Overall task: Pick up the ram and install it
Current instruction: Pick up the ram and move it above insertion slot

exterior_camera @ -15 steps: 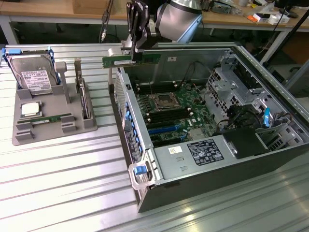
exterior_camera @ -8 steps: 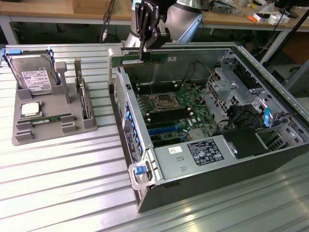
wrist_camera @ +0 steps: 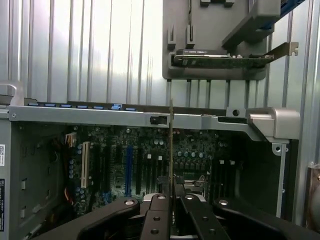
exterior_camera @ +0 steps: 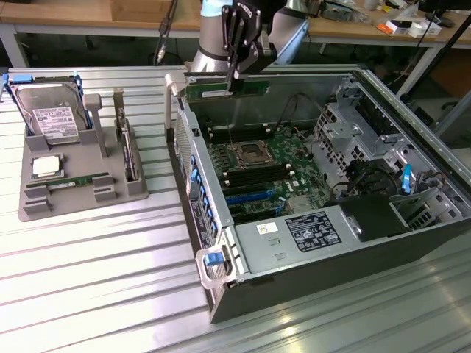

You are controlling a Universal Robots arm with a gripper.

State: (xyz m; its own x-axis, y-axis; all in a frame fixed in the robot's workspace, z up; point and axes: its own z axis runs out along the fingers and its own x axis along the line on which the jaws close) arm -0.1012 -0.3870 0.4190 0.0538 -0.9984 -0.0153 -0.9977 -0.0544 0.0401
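Closest to lens, wrist view: two black fingers (wrist_camera: 156, 212) of the gripper (wrist_camera: 171, 192) pressed in on the ram (wrist_camera: 171, 145), which shows edge-on as a thin upright line between them; no gap visible at the pads. Beyond it is the open PC case (wrist_camera: 100, 115) w/ motherboard (wrist_camera: 145, 160) facing the cam. Exterior view: gripper (exterior_camera: 235, 72) at upper centre of frame, pinching the ram (exterior_camera: 210, 90) by its upper edge. The stick lies level as a green strip, held above the far rim of the case (exterior_camera: 331, 272) and not seated in any slot. Motherboard (exterior_camera: 257, 169) sits mid-frame, CPU socket (exterior_camera: 246, 153) near its centre, dark slots either side. Labelled PSU (exterior_camera: 309, 232) lower centre-right; blue latch (exterior_camera: 213, 257) at the case's near corner. Grey parts tray (exterior_camera: 81, 198) at left of frame, well apart from the case, carries a hard drive (exterior_camera: 51, 118), a square processor chip (exterior_camera: 45, 165), a second green stick (exterior_camera: 73, 180) (lying flat in its groove) and an upright card (exterior_camera: 130, 151). All stand on a ribbed metal table (exterior_camera: 96, 287).
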